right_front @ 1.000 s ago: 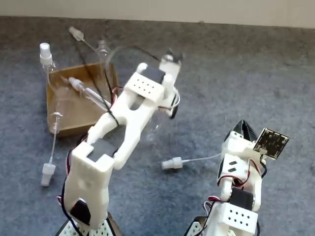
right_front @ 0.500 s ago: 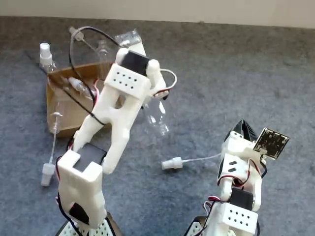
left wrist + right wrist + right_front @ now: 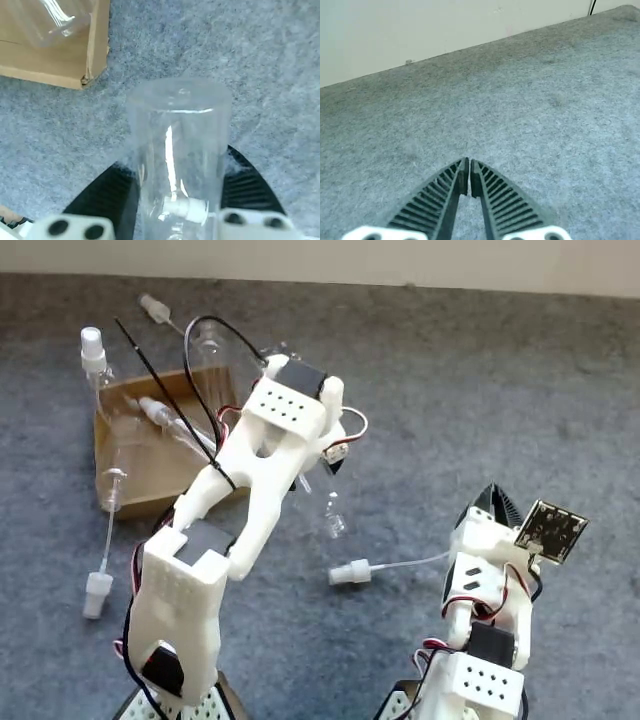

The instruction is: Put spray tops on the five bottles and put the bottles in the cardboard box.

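My left gripper (image 3: pixel 180 172) is shut on a clear bottle (image 3: pixel 179 145) without a top, just off the near right corner of the cardboard box (image 3: pixel 60 62). From above, the bottle (image 3: pixel 328 515) hangs under the left arm's wrist, neck pointing at the carpet. A loose spray top (image 3: pixel 350 572) with its long tube lies on the carpet close by. The box (image 3: pixel 135 502) holds a capped bottle (image 3: pixel 165 420) lying down. Another capped bottle (image 3: pixel 94 352) stands at the box's far left corner. My right gripper (image 3: pixel 469 181) is shut and holds nothing, pulled back at the near right (image 3: pixel 493 502).
A second loose spray top (image 3: pixel 98 590) lies left of the box's near side, its tube running up toward the box. A third (image 3: pixel 155 308) lies behind the box, near an uncapped clear bottle (image 3: pixel 208 340). Grey carpet stretches open to the right.
The left arm swung its wrist left over the back of the box, then came back right and nearer, still holding the bottle. The right arm has not moved.
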Controlling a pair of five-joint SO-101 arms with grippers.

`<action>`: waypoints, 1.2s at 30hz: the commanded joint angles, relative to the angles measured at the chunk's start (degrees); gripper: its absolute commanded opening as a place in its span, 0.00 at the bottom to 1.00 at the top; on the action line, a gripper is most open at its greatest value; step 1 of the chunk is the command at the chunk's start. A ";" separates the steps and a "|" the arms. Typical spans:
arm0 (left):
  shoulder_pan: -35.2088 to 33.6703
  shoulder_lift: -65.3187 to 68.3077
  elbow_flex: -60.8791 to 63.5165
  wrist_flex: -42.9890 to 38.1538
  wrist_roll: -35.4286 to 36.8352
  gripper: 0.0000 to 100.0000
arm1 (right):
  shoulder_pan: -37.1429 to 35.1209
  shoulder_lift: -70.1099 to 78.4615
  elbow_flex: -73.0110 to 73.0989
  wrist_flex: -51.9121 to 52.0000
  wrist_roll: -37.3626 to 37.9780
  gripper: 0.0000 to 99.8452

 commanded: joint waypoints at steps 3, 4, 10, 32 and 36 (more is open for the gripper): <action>3.03 -0.22 -0.75 -4.31 4.04 0.08 | -0.75 -0.66 6.64 0.22 -0.18 0.01; 2.95 -0.22 -0.75 -4.75 6.68 0.08 | -0.75 -0.66 6.64 0.22 -0.18 0.01; 2.59 0.40 1.27 -12.57 20.31 0.09 | -0.75 -0.57 6.64 0.22 -0.18 0.01; 3.82 11.12 1.98 -24.09 23.30 0.09 | -0.75 -0.48 6.64 0.22 -0.18 0.01; 5.23 11.30 2.07 -25.76 23.47 0.11 | -0.75 -0.48 6.64 0.22 -0.18 0.01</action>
